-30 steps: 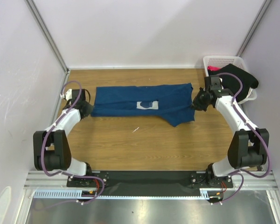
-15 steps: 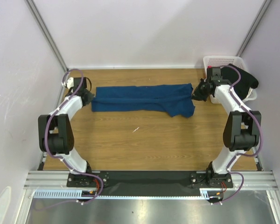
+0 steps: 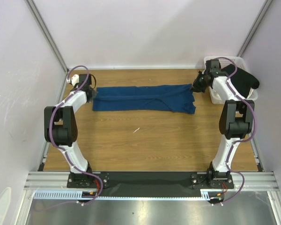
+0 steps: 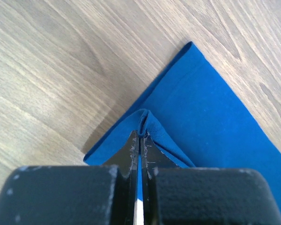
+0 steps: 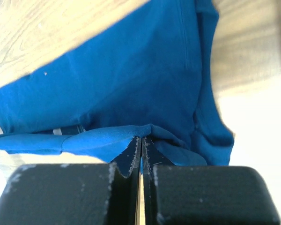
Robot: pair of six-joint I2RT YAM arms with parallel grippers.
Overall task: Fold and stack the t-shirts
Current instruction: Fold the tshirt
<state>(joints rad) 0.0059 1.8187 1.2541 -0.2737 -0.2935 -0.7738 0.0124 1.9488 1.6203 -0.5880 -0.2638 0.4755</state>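
A dark blue t-shirt (image 3: 143,97) lies stretched as a long folded band across the far half of the wooden table; its print is hidden. My left gripper (image 3: 90,92) is shut on the shirt's left end, the cloth (image 4: 192,108) pinched into a small ridge between the fingertips. At the shirt's right end my right gripper (image 3: 196,87) is likewise shut on a fold of the blue cloth (image 5: 131,79). A black t-shirt (image 3: 241,79) is draped over the white basket (image 3: 234,61) at the far right.
The basket stands in the far right corner against the walls, right beside my right wrist. White walls close the table on the left, back and right. A small light speck (image 3: 136,130) lies on the wood (image 3: 145,145) in front of the shirt.
Both grippers have carried the shirt's near edge toward the far edge, folding it over. The white print is now covered and the band is narrower. Both arms reach farther back.
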